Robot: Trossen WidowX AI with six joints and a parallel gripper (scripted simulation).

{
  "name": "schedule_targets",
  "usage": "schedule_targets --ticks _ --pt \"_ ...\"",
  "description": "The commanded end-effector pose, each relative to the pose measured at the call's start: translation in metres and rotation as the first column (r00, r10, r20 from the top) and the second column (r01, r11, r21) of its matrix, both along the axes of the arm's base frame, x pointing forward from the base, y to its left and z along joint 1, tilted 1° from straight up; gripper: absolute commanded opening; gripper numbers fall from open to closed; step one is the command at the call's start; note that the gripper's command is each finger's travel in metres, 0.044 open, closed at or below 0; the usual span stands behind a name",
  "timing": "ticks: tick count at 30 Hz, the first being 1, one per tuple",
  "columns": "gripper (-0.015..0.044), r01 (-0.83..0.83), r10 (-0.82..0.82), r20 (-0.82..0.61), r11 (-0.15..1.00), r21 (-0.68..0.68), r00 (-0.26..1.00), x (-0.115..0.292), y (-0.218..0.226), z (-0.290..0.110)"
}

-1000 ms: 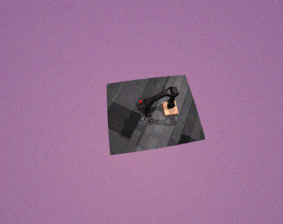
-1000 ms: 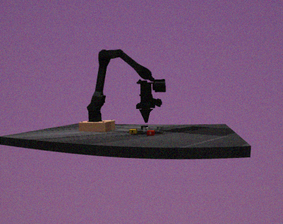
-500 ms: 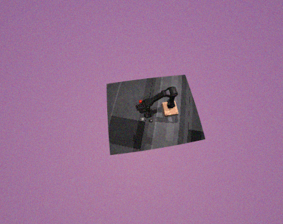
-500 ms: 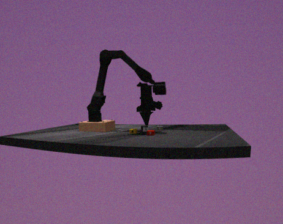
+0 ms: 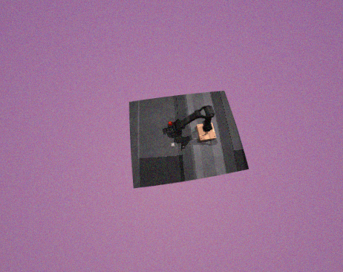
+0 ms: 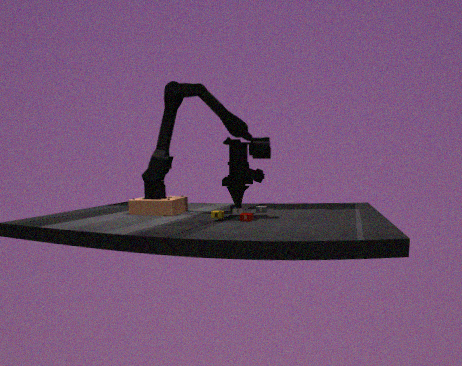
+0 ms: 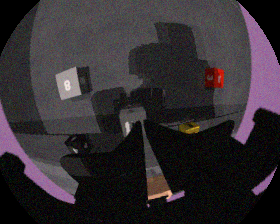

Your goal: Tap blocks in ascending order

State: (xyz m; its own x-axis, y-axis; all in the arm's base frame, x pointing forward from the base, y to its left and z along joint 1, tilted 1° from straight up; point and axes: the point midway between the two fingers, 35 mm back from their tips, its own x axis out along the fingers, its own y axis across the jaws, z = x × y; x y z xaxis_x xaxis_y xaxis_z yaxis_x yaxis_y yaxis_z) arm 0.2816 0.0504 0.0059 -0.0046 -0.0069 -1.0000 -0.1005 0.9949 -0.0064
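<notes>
My gripper (image 6: pixel 238 206) (image 7: pixel 141 123) points straight down and is shut, its tips at the top of the centre block. That block (image 6: pixel 242 211) (image 7: pixel 133 114) is light, now in shadow; its digit is mostly hidden by the fingers. A whitish block (image 5: pixel 172 144) (image 6: pixel 261 208) (image 7: pixel 67 85) with an 8 lies to the left in the wrist view. A red block (image 5: pixel 170 122) (image 6: pixel 246 217) (image 7: pixel 214 78) lies to the right, its digit looking like a 3. A yellow block (image 6: pixel 217 215) (image 7: pixel 189 128) and a black block (image 5: pixel 183 147) (image 7: pixel 78 144) lie nearer the base; their digits are unreadable.
The arm stands on a wooden base block (image 5: pixel 207 137) (image 6: pixel 158 207). The dark striped table (image 5: pixel 157 171) (image 6: pixel 297 232) ends in straight edges, with purple background beyond. The arm's shadow falls across the middle among the blocks.
</notes>
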Motion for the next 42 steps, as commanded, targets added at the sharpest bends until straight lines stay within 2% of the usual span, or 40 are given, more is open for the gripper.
schedule_targets --ticks 1,6,12,19,22,27,31,36,42 --pt "0.0020 0.002 -0.002 0.009 1.000 0.002 1.000 0.001 0.001 0.023" --pt "0.0020 0.003 -0.003 0.009 1.000 0.002 1.000 0.002 0.001 0.026" --pt "0.0020 0.003 -0.003 0.010 1.000 0.002 1.000 0.001 0.001 0.102" --pt "0.0020 0.005 -0.005 0.010 1.000 0.002 1.000 0.004 -0.003 0.105" --pt "0.0020 0.016 -0.016 0.014 1.000 -0.002 1.000 0.019 -0.028 0.105" --pt "0.0020 0.025 -0.025 0.018 1.000 -0.011 1.000 0.048 -0.097 0.106" --pt "0.0020 0.006 -0.006 0.014 1.000 -0.009 1.000 0.057 -0.135 0.107" --pt "0.0020 0.003 -0.002 0.013 1.000 -0.009 1.000 0.058 -0.140 0.104" --pt "0.0020 0.003 -0.002 0.013 1.000 -0.009 1.000 0.059 -0.141 0.029"
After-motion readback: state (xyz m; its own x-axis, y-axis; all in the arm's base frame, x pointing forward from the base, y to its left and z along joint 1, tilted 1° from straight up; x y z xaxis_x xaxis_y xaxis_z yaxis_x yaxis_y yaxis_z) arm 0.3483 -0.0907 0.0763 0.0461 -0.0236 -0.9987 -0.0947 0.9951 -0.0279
